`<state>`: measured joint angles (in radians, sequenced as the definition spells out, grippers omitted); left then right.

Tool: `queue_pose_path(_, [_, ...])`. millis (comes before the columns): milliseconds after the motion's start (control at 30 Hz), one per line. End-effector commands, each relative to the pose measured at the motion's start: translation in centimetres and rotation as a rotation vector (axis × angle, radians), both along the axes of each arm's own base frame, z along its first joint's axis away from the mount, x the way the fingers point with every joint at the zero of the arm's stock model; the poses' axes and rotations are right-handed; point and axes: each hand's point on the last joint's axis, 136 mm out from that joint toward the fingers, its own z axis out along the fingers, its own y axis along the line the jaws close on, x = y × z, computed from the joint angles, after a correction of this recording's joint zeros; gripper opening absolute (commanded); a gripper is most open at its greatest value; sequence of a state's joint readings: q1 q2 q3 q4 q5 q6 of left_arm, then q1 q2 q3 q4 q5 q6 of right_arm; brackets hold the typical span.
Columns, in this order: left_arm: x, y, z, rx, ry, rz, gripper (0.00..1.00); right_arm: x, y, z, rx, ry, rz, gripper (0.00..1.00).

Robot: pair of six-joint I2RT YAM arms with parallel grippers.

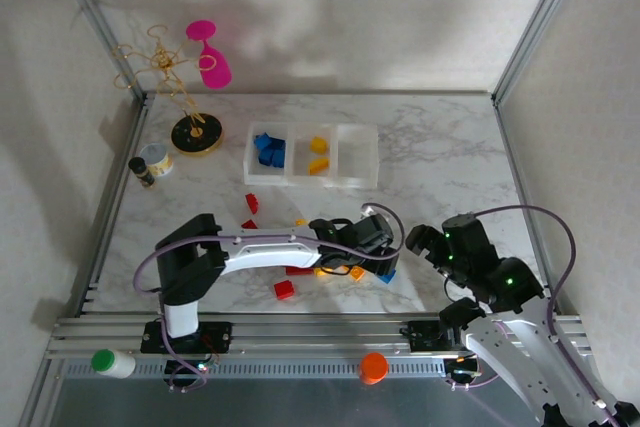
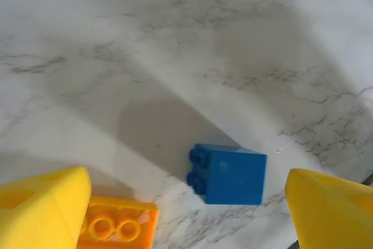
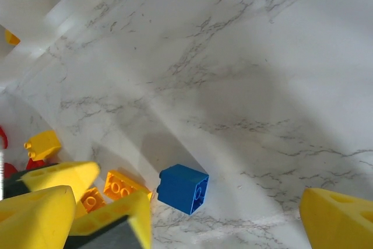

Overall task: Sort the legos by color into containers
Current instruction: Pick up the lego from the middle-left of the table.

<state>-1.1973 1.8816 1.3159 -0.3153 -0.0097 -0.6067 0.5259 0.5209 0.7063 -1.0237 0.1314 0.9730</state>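
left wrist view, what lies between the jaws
A blue lego on the marble table, touching neither jaw, seen in the left wrist view.

Beneath the left gripper [image 1: 380, 259], seen from overhead, the heap of legos [image 1: 285, 289] is largely covered by wrist and forearm, the bricks peeking out too small to count. On the left wrist camera both its yellow fingers [image 2: 41, 208] run off the bottom edge, and the orange brick [image 2: 119, 225] beside the left-hand finger is cut by that edge and partly tucked behind the pad. From the right wrist, red bricks [image 3: 4, 170] left of the right gripper [image 3: 180, 199] are clipped by the frame, possibly two.
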Motion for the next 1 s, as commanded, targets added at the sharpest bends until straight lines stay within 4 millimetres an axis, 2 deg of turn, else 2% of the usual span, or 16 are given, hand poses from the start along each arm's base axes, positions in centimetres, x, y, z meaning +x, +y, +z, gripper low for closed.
queue_pose_path(0, [-0.8, -2.0, -0.2, -0.003, -0.001, -0.044, 0.85, -0.6, -0.9, 0.7, -0.002, -0.001, -0.045, 0.99])
queue_pose_path(200, [-1.9, -3.2, -2.4, 0.064, 0.008, -0.072, 0.8, -0.8, -1.1, 1.1, 0.005, -0.014, -0.052, 0.99])
queue_pose_path(500, [-1.8, -2.6, -5.6, 0.159, 0.007, -0.056, 0.71, -0.9, -1.2, 1.4, 0.009, -0.028, -0.053, 0.99])
queue_pose_path(767, [-1.5, -1.8, -7.2, 0.215, -0.002, -0.052, 0.61, -0.9, -1.5, 1.6, 0.005, -0.034, -0.062, 0.99])
queue_pose_path(967, [-1.3, -1.9, -7.0, 0.225, -0.015, -0.06, 0.5, -0.7, -1.2, 1.5, 0.015, -0.04, -0.054, 0.99])
